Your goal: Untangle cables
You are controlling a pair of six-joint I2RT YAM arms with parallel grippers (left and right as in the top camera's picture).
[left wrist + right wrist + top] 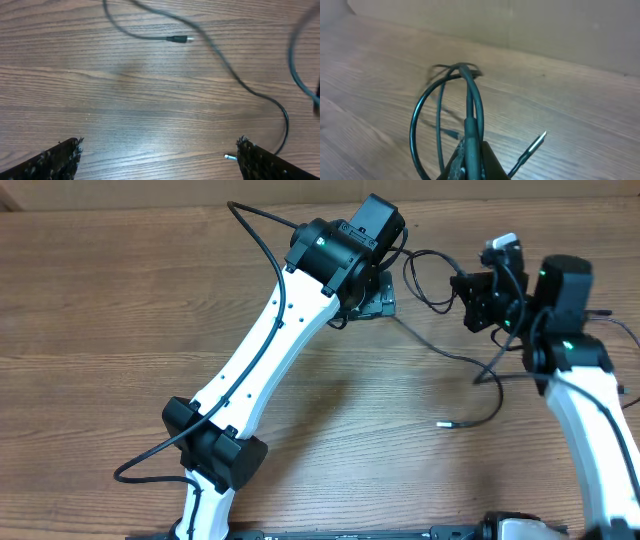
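Thin black cables (428, 285) hang looped over the wooden table between the two grippers. One strand trails down to a silver-tipped plug (445, 423). My right gripper (480, 302) is shut on a cable; in the right wrist view the cable (470, 100) rises in loops from between the shut gripper (472, 150), with a silver-tipped plug (536, 144) sticking out beside it. My left gripper (378, 298) hovers left of the loops. In its wrist view the left gripper (160, 143) stands wide open over bare wood, a plug end (177, 38) ahead and a silver tip (230, 156) beside the right finger (262, 162).
The left arm (270, 350) stretches diagonally across the table from the front left. Its thick black supply cable (258, 235) arcs over the back left. A brown wall (545, 30) borders the table's far edge in the right wrist view.
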